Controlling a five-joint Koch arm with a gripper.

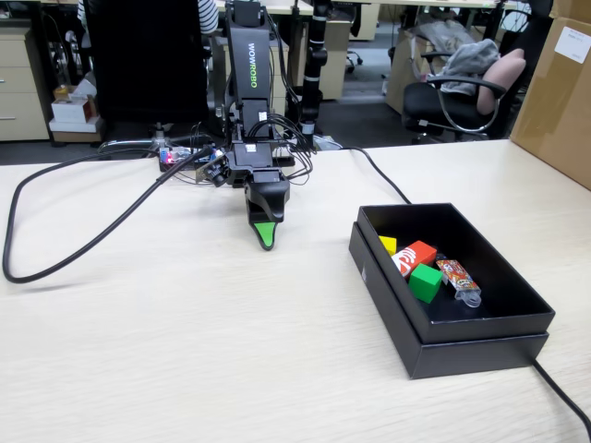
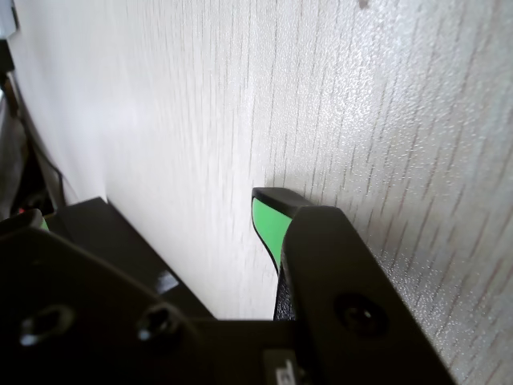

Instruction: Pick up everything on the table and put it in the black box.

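Fixed view: black box (image 1: 517, 325) near right edge of bench (image 1: 185, 351), holding yellow cube (image 1: 388, 244), red-and-white packet (image 1: 414, 257), green cube (image 1: 425, 281), plus candy wrapper (image 1: 459, 280). No loose items seen on bench; task looks finished. Gripper (image 1: 266, 235) rests tip-down near bench back edge, well apart from box, nothing held. Jaws overlap in both views; cannot tell whether apart or together. Risk: cable (image 1: 74, 254) looping across bench could snag arm; any further sweep toward box could nudge it.
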